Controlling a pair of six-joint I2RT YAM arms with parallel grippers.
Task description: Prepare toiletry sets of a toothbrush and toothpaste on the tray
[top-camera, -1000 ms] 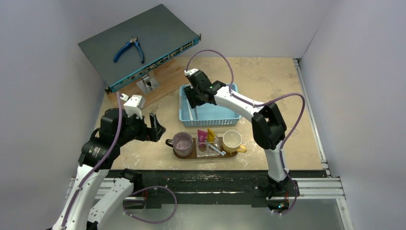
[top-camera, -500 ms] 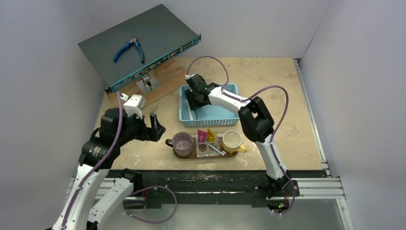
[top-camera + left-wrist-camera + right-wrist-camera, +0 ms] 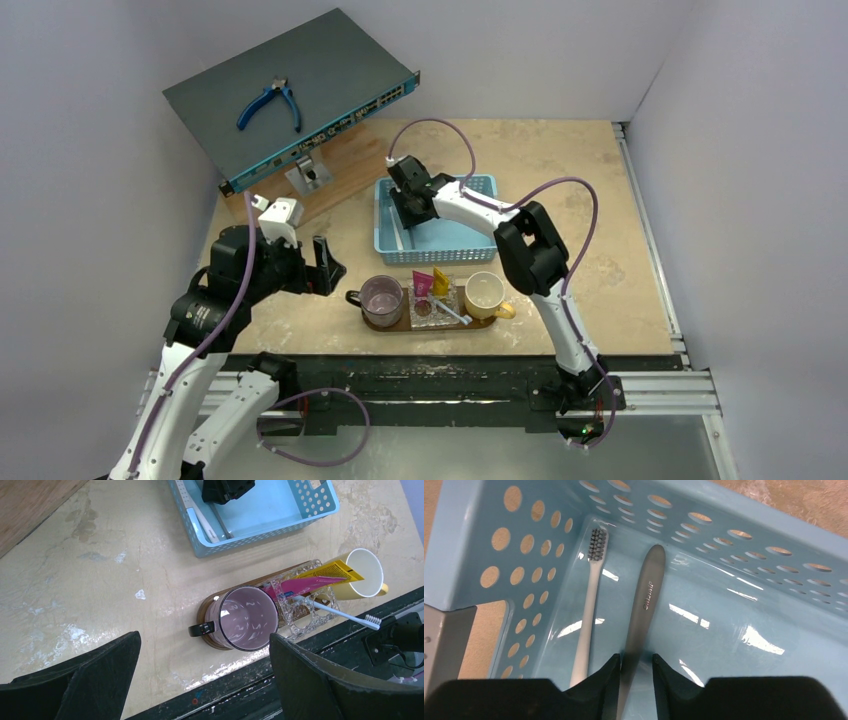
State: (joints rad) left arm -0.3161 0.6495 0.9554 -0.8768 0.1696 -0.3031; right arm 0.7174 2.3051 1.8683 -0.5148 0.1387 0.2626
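The tray [image 3: 400,326] lies near the front edge and bears two mugs. A clear glass holder [image 3: 300,617] between them has a pink toothpaste [image 3: 300,586], a yellow toothpaste [image 3: 335,571] and a white toothbrush [image 3: 330,611] leaning on it. My right gripper [image 3: 636,662] is down in the blue basket [image 3: 524,555]. Its jaws narrowly straddle the handle of a grey toothbrush [image 3: 644,600], with a sliver of gap on the right side. A pale toothbrush [image 3: 589,605] lies just left of it. My left gripper [image 3: 205,650] hovers wide open and empty, left of the tray.
A purple mug [image 3: 382,299] stands on the tray's left end and a yellow mug [image 3: 485,293] on its right end. At the back left sits a tilted grey network switch [image 3: 310,70] with blue pliers [image 3: 270,100] on it, above a wooden board [image 3: 345,165].
My right gripper has reached further down inside the basket, and its jaws have narrowed around the grey toothbrush. The left arm has stayed where it was.
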